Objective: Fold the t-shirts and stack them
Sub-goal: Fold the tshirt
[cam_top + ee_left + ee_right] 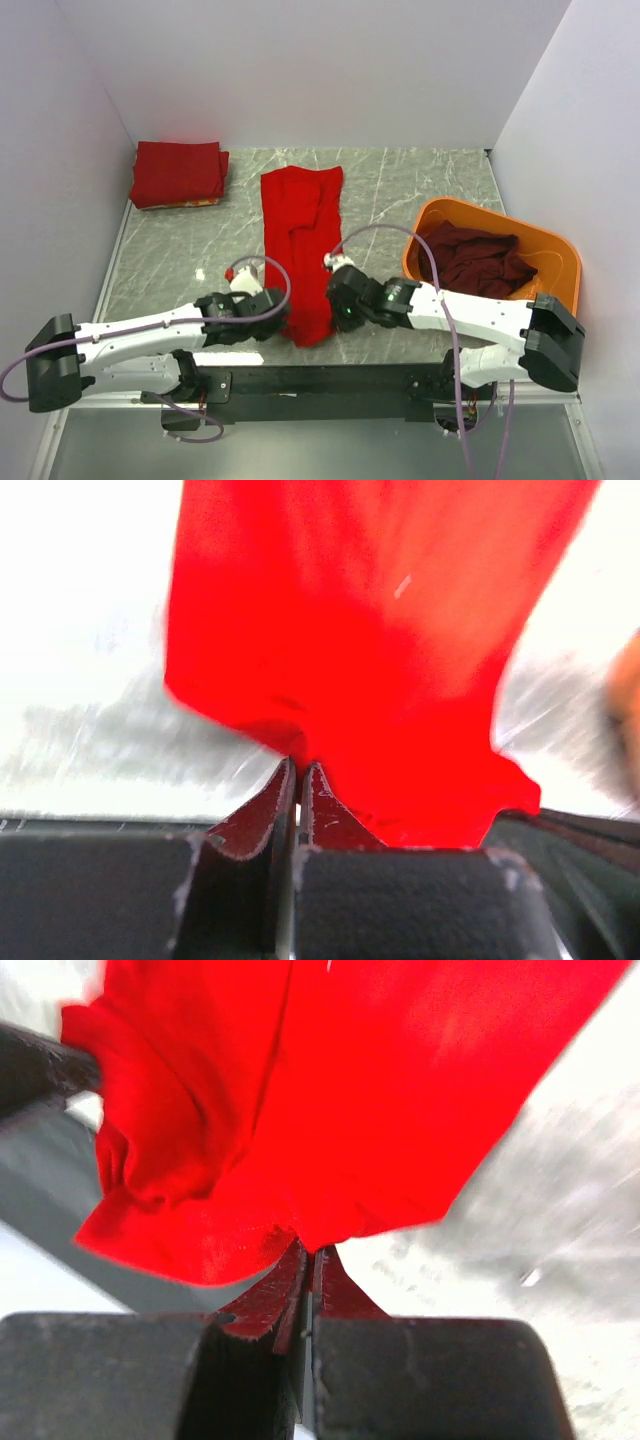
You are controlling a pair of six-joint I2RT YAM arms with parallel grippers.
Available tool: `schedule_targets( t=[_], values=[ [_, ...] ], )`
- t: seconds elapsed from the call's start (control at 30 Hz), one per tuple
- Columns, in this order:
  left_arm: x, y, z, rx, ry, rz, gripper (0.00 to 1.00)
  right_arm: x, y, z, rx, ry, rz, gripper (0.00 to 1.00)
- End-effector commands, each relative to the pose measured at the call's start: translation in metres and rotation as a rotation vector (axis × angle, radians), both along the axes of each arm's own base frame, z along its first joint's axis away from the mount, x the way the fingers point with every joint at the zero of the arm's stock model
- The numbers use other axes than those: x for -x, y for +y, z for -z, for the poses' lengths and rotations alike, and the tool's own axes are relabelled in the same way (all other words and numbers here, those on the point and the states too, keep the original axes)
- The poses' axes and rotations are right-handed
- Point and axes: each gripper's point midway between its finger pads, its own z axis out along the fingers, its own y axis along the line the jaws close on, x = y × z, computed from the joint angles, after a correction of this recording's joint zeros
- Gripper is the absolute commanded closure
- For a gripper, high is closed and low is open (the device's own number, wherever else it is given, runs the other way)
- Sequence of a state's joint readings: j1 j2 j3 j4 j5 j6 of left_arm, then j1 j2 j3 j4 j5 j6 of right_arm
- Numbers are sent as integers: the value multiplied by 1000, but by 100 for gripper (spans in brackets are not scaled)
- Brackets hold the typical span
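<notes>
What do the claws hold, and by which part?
The bright red t-shirt, at its near end: left claw on its left side, right claw on its right.

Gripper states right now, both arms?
Left gripper: shut on the red shirt.
Right gripper: shut on the same red shirt.

White arm links, black joints and fingers, looping lilac cables

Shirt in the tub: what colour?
The shirt in the tub is dark maroon; the top view shows it best.
</notes>
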State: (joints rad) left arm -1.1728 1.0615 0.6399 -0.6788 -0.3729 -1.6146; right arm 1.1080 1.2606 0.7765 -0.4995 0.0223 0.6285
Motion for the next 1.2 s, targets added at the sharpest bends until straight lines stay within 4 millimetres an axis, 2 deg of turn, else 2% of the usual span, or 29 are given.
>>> schedule_targets(
  t=[0.0,0.2,0.27,0.3,0.53,0.63,0.7,0.77,0.83,0.87,0.9,0.93,1.0,1.03,1.17],
  values=[
    [-48,-7,-38,41,-172,-26,99,-54,14,-33,-17,-167,81,100],
    [-104,13,-65,-11,-267,-115,99,-113,14,-52,-48,-216,206,100],
    [-118,11,-69,-31,-288,-87,99,-126,13,-58,-46,-238,224,100],
    [-131,13,-73,-26,-308,-101,99,-137,12,-63,-47,-252,242,100],
    [-189,23,-74,-113,-316,-127,99,-180,9,-60,-14,-264,275,100],
    [-207,23,-71,-124,-308,-107,99,-198,11,-60,-7,-269,286,100],
    [-217,29,-62,-150,-285,-116,99,-212,10,-60,-5,-269,303,100],
    [-227,33,-62,-174,-297,-128,99,-221,9,-56,2,-266,306,100],
    [-235,30,-58,-173,-297,-107,99,-229,11,-58,-2,-269,308,100],
    [-241,28,-59,-168,-311,-98,99,-231,9,-49,18,-250,309,100],
    [-245,29,-52,-174,-296,-95,99,-237,8,-51,15,-249,320,100],
    [-250,29,-54,-172,-298,-108,99,-240,7,-49,19,-246,324,100],
    [-252,38,-38,-219,-238,-137,99,-247,8,-43,29,-240,336,100],
    [-257,39,-41,-219,-234,-155,99,-250,8,-41,36,-241,335,100],
    [-266,43,-27,-236,-191,-180,99,-268,10,-28,50,-226,362,100]
  ],
)
